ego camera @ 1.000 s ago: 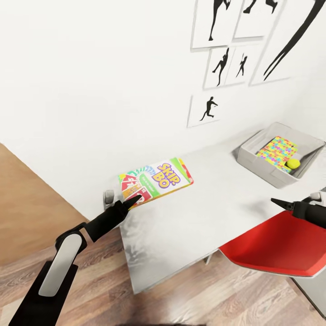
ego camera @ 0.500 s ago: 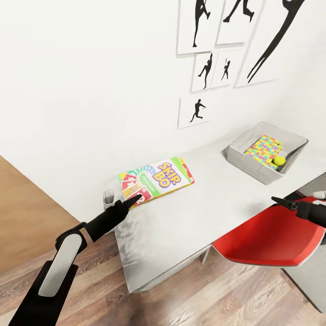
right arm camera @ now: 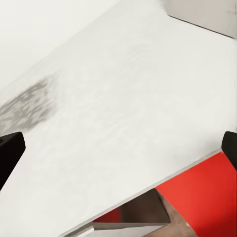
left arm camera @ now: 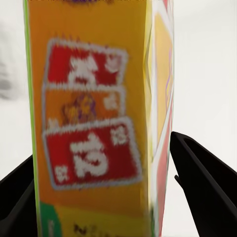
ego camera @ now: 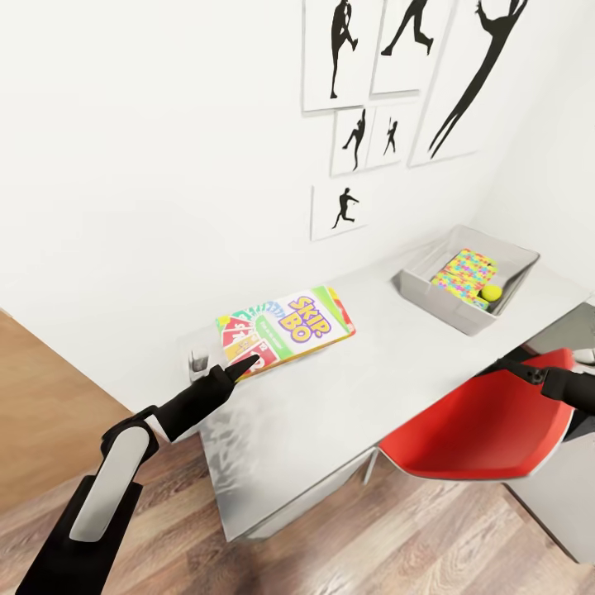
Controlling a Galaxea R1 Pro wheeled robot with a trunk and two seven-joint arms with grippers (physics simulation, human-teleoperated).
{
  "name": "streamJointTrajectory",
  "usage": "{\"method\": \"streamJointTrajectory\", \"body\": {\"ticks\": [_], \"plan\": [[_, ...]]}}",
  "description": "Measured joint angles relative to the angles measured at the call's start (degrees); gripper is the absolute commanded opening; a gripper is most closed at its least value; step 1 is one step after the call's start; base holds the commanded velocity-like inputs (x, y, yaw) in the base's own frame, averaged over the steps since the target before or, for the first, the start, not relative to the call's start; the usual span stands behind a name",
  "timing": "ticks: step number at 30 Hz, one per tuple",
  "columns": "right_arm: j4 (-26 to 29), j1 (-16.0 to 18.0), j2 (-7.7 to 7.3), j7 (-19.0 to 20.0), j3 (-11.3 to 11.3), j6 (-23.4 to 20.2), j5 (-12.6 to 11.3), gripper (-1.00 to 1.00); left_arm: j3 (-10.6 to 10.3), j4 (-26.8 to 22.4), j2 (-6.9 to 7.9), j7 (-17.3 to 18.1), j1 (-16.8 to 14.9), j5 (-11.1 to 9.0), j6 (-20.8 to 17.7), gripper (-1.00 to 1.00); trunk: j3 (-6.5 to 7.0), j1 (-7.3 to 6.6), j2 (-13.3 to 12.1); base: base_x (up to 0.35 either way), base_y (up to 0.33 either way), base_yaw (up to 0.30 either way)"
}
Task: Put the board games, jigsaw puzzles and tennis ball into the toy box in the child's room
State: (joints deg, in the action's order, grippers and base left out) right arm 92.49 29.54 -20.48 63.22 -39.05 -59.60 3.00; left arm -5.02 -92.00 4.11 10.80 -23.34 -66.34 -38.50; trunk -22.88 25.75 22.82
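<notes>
— Anything in the toy box [ego camera: 430, 291] already?

— Yes: a bright jigsaw puzzle [ego camera: 464, 272] lying flat inside, with the yellow tennis ball [ego camera: 492, 292] beside it, at the far right end of the table [ego camera: 347, 397]. Impossible to say whether a second puzzle lies underneath.

— And outside it?

— One board game [ego camera: 285, 327] for certain, held out over the table's left part, well apart from the box, its near corner between the fingers of the left gripper [ego camera: 246, 364]. Closed on that box, judging by the wrist camera, where the carton [left arm camera: 94, 123] sits squeezed between both dark fingers [left arm camera: 202, 182]. No sign here of the bed or the other games, so probably more fetching ahead.

— Any readable writing?

— "SKIP-BO" in yellow across the lid. Red cards with white numerals at the gripped corner, the lower one a readable "12" up close.

— Right gripper [ego camera: 506, 368]?

— Hanging over the red chair [ego camera: 471, 438], carrying nothing. Fingers [right arm camera: 10, 153] spread wide in its own camera, over bare tabletop.
</notes>
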Motion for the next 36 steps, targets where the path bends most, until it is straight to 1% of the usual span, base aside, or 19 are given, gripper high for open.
{"method": "streamJointTrajectory", "body": {"ticks": [6, 8, 9, 10, 11, 14, 16, 18, 19, 22, 23, 25, 26, 28, 29, 33, 36], "plan": [[0.0, 0.0, 0.00, 0.0, 0.0, 0.0, 0.0, 1.00, 0.2, 0.0, -0.01, 0.0, 0.0, 0.0, -0.7, -1.00, 0.52, 0.00, 0.0, 0.000, 0.000, -0.104], [0.0, 0.0, -0.02, 0.0, 0.0, 0.0, 0.0, 1.00, 0.4, 0.0, -0.09, -0.1, -0.4, -0.5, -1.0, -1.00, 0.69, 0.00, 0.0, 0.000, 0.000, -0.104], [0.0, 0.0, -0.02, 0.0, 0.0, 0.0, 0.0, 1.00, 0.4, 0.0, -0.09, -0.1, -0.4, -0.4, -1.0, -1.00, 0.78, 0.00, 0.0, 0.000, 0.000, -0.104], [0.0, 0.0, -0.65, 0.0, -0.3, 0.0, 0.0, 1.00, 0.6, 0.0, -0.21, -0.6, -1.4, -2.3, -1.4, -1.00, 0.87, 0.00, 0.0, 0.000, 0.000, -0.104], [0.0, 0.0, -1.00, 0.1, -0.5, 0.0, 0.0, 1.00, 0.6, 0.0, -0.16, -0.9, -1.9, -3.5, -1.6, -1.00, 0.96, 0.00, 0.0, 0.000, 0.000, -0.104], [0.0, -0.1, -1.72, 0.2, -0.8, 0.0, 0.0, 1.00, 0.6, 0.0, -0.20, -1.7, -3.0, -5.5, -2.0, -1.00, 1.21, 0.00, 0.0, 0.000, 0.000, -0.104], [0.0, -0.2, -1.94, 0.3, -0.9, 0.0, 0.0, 1.00, 0.5, 0.0, -0.35, -3.0, -3.4, -6.4, -2.1, -1.00, 1.39, 0.00, 0.0, 0.000, 0.000, -0.104], [0.0, -0.2, -2.03, 0.3, -0.8, 0.0, 0.0, 1.00, 0.5, 0.0, -0.48, -5.1, -3.4, -7.0, -2.0, -1.00, 1.56, 0.00, 0.0, 0.000, 0.000, -0.104], [0.0, -0.2, -2.03, 0.3, -0.8, 0.0, 0.0, 1.00, 0.5, 0.0, -0.48, -5.1, -3.4, -7.2, -2.0, -1.00, 1.64, 0.00, 0.0, 0.000, 0.000, -0.104], [0.0, -0.2, -2.10, 0.3, -0.8, 0.0, 0.0, 1.00, 0.6, 0.0, -0.59, -8.3, -3.3, -8.0, -1.9, -1.00, 1.90, 0.00, 0.0, 0.000, 0.000, -0.104], [0.0, -0.2, -2.10, 0.3, -0.8, 0.0, 0.0, 1.00, 0.6, 0.0, -0.60, -8.3, -3.3, -8.2, -1.9, -1.00, 1.99, 0.00, 0.0, 0.000, 0.000, -0.104], [0.0, -0.2, -2.12, 0.3, -0.7, 0.0, 0.1, 1.00, 0.7, 0.0, -0.65, -10.1, -3.2, -8.3, -1.8, -1.00, 2.16, 0.00, 0.0, 0.000, 0.000, -0.104], [0.0, -0.3, -2.12, 0.3, -0.7, 0.0, 0.1, 1.00, 0.7, 0.0, -0.65, -10.1, -3.2, -8.5, -1.7, -1.00, 2.25, 0.00, 0.0, 0.000, 0.000, -0.104], [0.0, -0.3, -2.08, 0.3, -0.6, 0.0, 0.1, 1.00, 0.7, 0.1, -0.68, -11.5, -3.1, -8.2, -1.6, -1.00, 2.42, 0.00, 0.0, 0.000, 0.000, -0.104], [0.0, -0.3, -2.08, 0.3, -0.6, 0.0, 0.1, 1.00, 0.7, 0.0, -0.68, -11.5, -3.1, -8.5, -1.6, -1.00, 2.51, 0.00, 0.0, 0.000, 0.000, -0.104], [0.0, -0.3, -2.05, 0.3, -0.5, 0.0, 0.1, 1.00, 0.8, 0.0, -0.74, -13.3, -3.1, -8.2, -1.1, -1.00, 2.86, 0.00, 0.0, 0.000, 0.000, -0.104], [0.0, -0.3, -2.03, 0.3, -0.4, 0.0, 0.1, 1.00, 0.5, 0.1, -0.83, -14.6, -3.1, -7.8, 0.1, -1.00, 3.12, 0.00, 0.0, 0.000, 0.000, -0.104]]}}
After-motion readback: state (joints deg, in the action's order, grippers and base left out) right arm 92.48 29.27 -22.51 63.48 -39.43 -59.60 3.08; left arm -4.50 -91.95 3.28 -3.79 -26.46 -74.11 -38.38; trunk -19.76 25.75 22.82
